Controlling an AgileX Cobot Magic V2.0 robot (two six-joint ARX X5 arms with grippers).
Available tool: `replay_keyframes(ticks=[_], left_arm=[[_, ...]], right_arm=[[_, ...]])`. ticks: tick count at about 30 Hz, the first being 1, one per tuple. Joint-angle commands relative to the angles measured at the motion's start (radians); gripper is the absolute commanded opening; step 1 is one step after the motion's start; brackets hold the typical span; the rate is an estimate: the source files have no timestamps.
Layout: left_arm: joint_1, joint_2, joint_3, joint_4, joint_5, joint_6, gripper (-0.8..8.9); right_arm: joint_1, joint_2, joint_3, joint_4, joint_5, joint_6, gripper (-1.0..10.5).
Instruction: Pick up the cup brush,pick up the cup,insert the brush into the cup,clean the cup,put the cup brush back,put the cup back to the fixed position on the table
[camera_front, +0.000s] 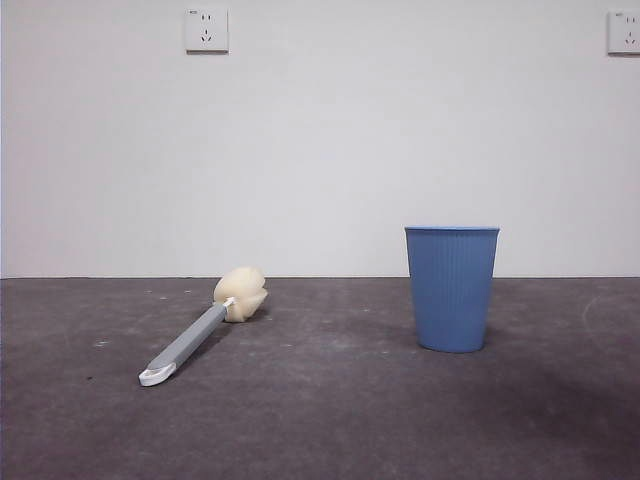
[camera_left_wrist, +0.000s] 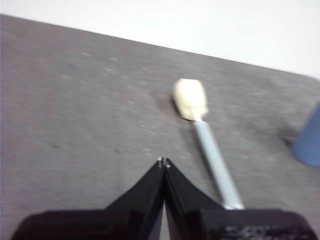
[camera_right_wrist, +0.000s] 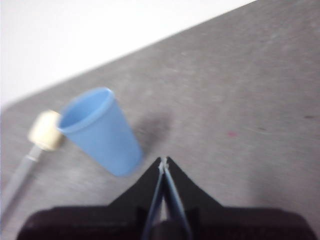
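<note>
Behind left tool (camera_left_wrist: 164, 162), brush handle's (camera_left_wrist: 216, 167) end.

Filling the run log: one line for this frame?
grey-handled sponge cup brush lying on table | blue ribbed plastic cup upright | left gripper, right gripper shut, empty

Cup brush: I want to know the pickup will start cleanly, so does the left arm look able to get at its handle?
Probably yes. The cup brush lies alone on the table, apart from the cup. The left pincer, shut, would need opening.
</note>
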Motion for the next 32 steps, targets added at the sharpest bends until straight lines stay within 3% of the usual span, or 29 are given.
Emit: replay_keyframes(ticks=[1, 5, 12, 17, 22, 28, 32], left_arm=[[0.003, -0.004, 0.023, -0.013, 0.036, -0.078, -0.07], [0.003, -0.003, 0.097, -0.060, 0.044, -0.122, -0.06], [0.003, 0.040, 0.278, -0.203, 0.084, -0.109, -0.06], [0.003, 0.122, 0.424, -0.356, 0.181, -0.011, -0.06], [0.002, 0.217, 0.557, -0.505, 0.269, 0.122, -0.07], [0.001, 0.318, 0.694, -0.705, 0.352, 0.260, -0.07], [-0.001, 0.360, 0.756, -0.825, 0.368, 0.334, -0.07]], right_arm=[[0.001, 0.001, 0.024, 0.031, -0.057, 0.111, -0.1], [0.002, 0.011, 0.095, 0.021, -0.105, 0.115, -0.1], [0.003, 0.110, 0.275, -0.074, -0.179, 0.079, -0.1], [0.005, 0.241, 0.454, -0.284, -0.289, -0.078, -0.1], [0.024, 0.383, 0.637, -0.548, -0.339, -0.252, -0.1], [0.071, 0.523, 0.824, -0.840, -0.343, -0.414, -0.1], [0.094, 0.570, 0.892, -0.953, -0.343, -0.466, -0.1]])
